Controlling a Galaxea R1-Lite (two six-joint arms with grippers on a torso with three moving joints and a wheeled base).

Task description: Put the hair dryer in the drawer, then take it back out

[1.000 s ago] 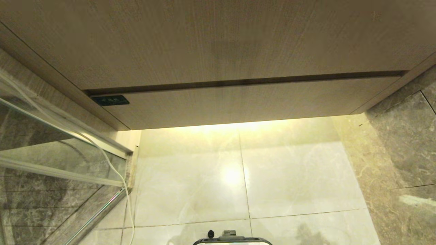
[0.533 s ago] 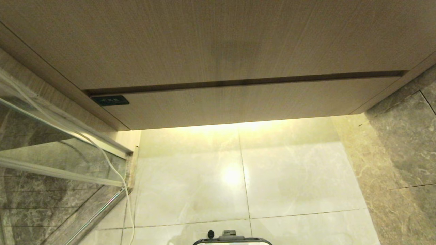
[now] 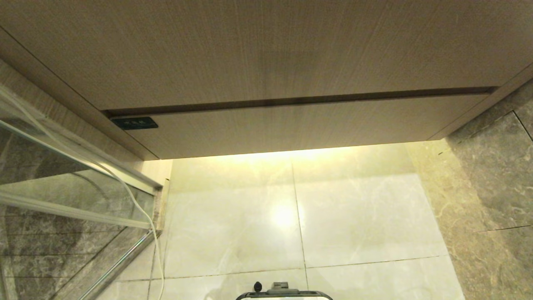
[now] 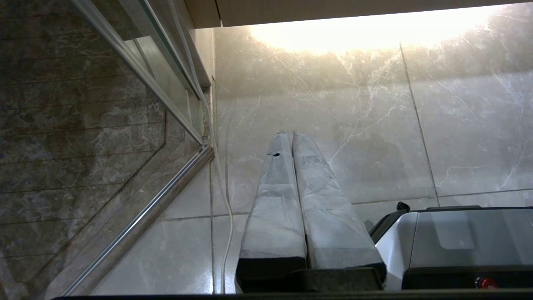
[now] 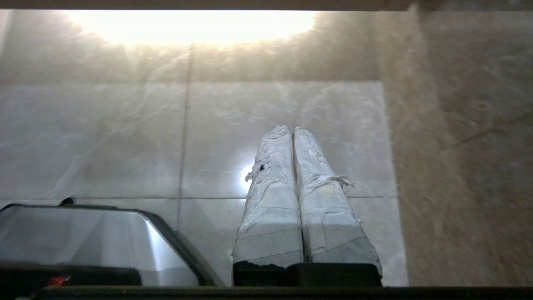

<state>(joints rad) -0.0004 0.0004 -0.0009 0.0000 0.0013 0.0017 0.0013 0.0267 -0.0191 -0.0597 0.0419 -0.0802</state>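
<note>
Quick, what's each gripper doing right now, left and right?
Left gripper: closed, holding nothing, pointing at the floor.
Right gripper: closed, holding nothing, pointing at the floor.

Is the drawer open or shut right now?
Shut. The drawer front sits flush under the taller panel, only a thin dark gap between them, nothing pulled out.

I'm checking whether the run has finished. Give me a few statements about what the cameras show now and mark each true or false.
1. The drawer is pulled out. False: its front sits flush, closed.
2. The right gripper is shut and empty. True.
3. The left gripper holds the hair dryer. False: it is shut on nothing; no hair dryer is in view.
4. Both grippers hang above the pale floor tiles. True.
</note>
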